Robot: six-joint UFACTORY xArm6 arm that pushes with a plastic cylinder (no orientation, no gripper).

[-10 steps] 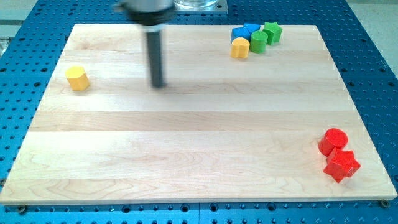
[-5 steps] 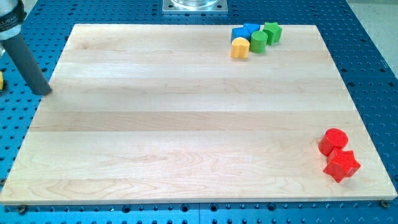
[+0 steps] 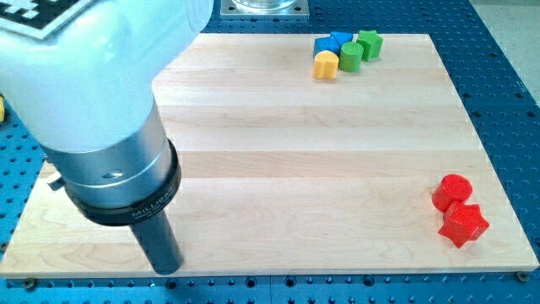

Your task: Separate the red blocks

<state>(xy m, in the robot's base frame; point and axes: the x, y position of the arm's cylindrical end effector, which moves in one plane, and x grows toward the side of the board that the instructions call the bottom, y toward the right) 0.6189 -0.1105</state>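
Note:
A red cylinder [image 3: 452,191] and a red star block [image 3: 463,224] sit touching each other at the board's lower right. My tip [image 3: 168,270] is at the board's bottom edge on the view's left, far from both red blocks. The arm's large white and silver body [image 3: 93,101] fills the view's upper left and hides that part of the board.
A cluster at the view's top right holds a yellow heart-shaped block [image 3: 325,64], a blue block [image 3: 332,43], a green cylinder [image 3: 351,57] and a green star [image 3: 369,43]. A sliver of a yellow block [image 3: 2,109] shows off the wooden board [image 3: 321,169] at the view's left edge.
The rod swept from the board's upper middle to off its left edge, pushing the yellow hexagon block off the board, then came down to the bottom left edge. The red blocks have not moved.

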